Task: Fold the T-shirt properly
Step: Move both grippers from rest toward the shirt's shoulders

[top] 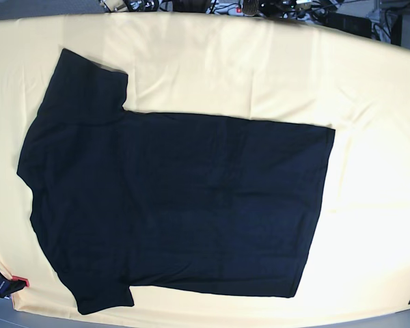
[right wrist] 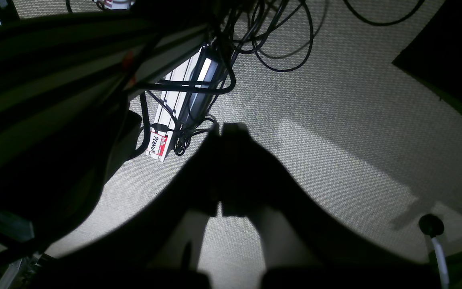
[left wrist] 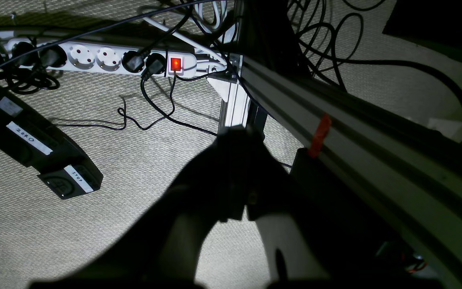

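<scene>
The black T-shirt (top: 178, 205) lies spread flat on the pale yellow cloth (top: 260, 68) in the base view. Its sleeves are at the left and its hem at the right. No label or print shows. Neither gripper appears in the base view. In the left wrist view my left gripper (left wrist: 237, 132) is a dark shape with its fingers together, empty, above carpeted floor beside a frame rail (left wrist: 355, 140). In the right wrist view my right gripper (right wrist: 221, 128) is also shut and empty above the floor.
A white power strip (left wrist: 106, 60) with a lit red switch, loose cables and a black labelled device (left wrist: 34, 140) lie on the floor. A white box with a red label (right wrist: 159, 144) and cable loops (right wrist: 279, 40) lie near the frame.
</scene>
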